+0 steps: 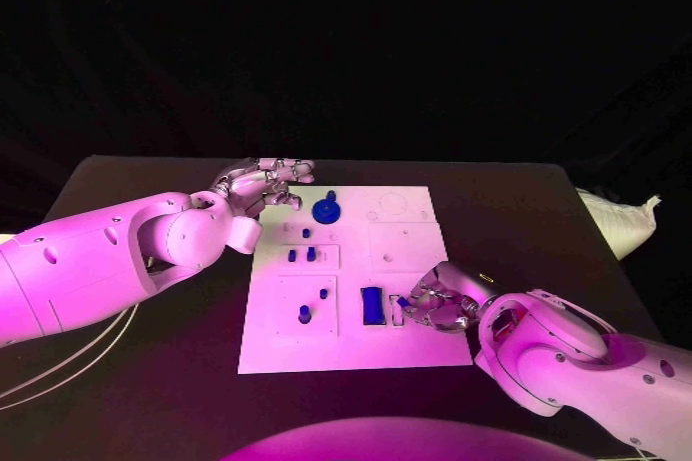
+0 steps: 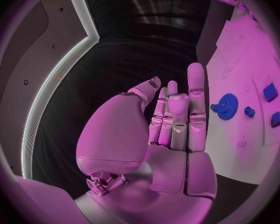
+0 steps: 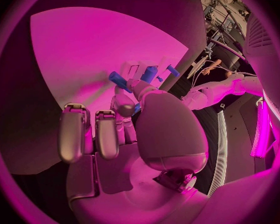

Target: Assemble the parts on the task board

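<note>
Right hand on a blue part at the board's near right; left hand bare at its far left corner.

The right hand's fingers [image 3: 129, 106] are curled at a small blue part [image 3: 136, 109]; whether they grip it I cannot tell. That right hand [image 1: 440, 299] sits just beside the tall blue block [image 1: 372, 306]. The left hand [image 2: 171, 122] holds nothing, fingers partly bent, one curled in more than the rest, near the blue gear [image 1: 327, 211]. Small blue parts [image 1: 300, 254] stand mid-board. The white board [image 1: 418, 351] lies centred on the black worktop [image 1: 144, 381].
</note>
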`<action>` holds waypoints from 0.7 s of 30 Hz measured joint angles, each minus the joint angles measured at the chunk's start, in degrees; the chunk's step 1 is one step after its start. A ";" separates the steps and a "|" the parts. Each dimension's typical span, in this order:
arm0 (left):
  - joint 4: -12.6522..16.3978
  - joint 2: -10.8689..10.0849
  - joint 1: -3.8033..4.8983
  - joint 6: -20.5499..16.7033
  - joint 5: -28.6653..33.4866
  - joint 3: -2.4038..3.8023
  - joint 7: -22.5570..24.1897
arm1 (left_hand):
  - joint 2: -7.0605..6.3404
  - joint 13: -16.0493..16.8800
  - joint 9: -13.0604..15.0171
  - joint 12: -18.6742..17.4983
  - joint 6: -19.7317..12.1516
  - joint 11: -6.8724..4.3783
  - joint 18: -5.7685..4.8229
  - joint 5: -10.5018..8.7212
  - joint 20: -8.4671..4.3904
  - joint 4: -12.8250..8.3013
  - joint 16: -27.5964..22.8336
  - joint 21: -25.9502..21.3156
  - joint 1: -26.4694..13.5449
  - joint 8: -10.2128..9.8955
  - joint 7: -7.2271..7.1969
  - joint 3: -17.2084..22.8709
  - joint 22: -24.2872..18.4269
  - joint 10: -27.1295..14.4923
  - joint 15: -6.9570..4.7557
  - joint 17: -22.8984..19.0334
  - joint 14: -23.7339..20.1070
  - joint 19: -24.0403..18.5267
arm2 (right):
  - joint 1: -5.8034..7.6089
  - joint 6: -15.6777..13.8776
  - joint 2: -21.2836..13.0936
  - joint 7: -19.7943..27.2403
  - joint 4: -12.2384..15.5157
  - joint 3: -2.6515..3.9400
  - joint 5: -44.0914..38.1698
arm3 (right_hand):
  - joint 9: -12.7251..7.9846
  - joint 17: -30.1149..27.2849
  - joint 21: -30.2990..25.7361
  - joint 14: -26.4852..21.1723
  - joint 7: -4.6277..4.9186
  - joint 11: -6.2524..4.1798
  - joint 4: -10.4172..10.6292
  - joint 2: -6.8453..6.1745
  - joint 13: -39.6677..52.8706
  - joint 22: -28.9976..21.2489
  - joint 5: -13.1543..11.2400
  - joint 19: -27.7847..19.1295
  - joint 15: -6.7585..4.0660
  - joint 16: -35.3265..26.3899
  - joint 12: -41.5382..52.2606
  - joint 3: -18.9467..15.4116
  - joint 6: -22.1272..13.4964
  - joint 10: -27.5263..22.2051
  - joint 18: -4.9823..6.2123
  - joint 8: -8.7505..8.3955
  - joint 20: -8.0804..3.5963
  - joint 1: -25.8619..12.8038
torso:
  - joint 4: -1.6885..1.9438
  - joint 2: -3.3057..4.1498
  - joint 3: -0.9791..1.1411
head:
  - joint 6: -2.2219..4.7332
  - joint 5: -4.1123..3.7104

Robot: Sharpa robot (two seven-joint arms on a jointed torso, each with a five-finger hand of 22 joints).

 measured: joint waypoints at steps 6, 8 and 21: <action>0.01 0.06 0.00 0.05 -0.01 0.00 -0.02 | 0.00 0.00 0.00 0.00 0.00 0.00 -0.01 0.00 0.00 0.00 0.00 0.00 0.00 0.00 0.00 0.00 0.00 0.00 0.00 0.00 0.00 0.00 | 0.00 0.69 0.88 -0.23 -0.61 -0.01 0.61 | 2.48 0.00 0.27 0.00 -0.44 -0.31 1.83 0.18 0.36 0.44 0.55 0.00 0.00 0.00 0.46 -1.81 0.65 0.33 0.00 0.24 0.00 -2.80 | -0.03 -0.01 0.02 | -0.03 0.01; 0.03 0.08 0.00 0.06 -0.01 0.00 -0.02 | 0.00 0.00 0.00 0.00 0.00 0.04 0.00 0.00 0.00 0.00 0.00 0.00 0.00 0.00 0.00 0.00 0.00 -0.04 0.00 0.00 0.00 0.00 | 0.01 0.96 1.05 -0.31 -0.81 -0.01 0.61 | 2.56 0.00 0.38 0.19 -0.79 -0.40 2.33 0.59 0.70 0.52 0.56 0.13 -0.19 0.00 1.06 -2.31 1.01 0.85 0.00 0.25 -0.13 -3.20 | -0.03 0.00 0.02 | -0.04 -0.01; 0.04 0.15 0.00 0.18 -0.04 0.00 -0.10 | 0.00 -0.01 0.00 0.00 0.00 0.21 0.00 0.00 0.00 0.00 0.00 0.00 0.00 0.00 0.00 0.00 0.00 -0.21 0.00 0.00 0.00 0.00 | 0.11 2.64 2.27 -0.73 -1.84 0.08 0.47 | 3.34 0.00 0.37 0.00 -1.10 -0.68 3.54 1.59 1.54 0.82 0.41 0.40 -0.37 0.23 2.15 -3.74 2.15 1.39 -0.63 1.05 -0.40 -4.75 | -0.04 0.00 0.05 | -0.02 0.06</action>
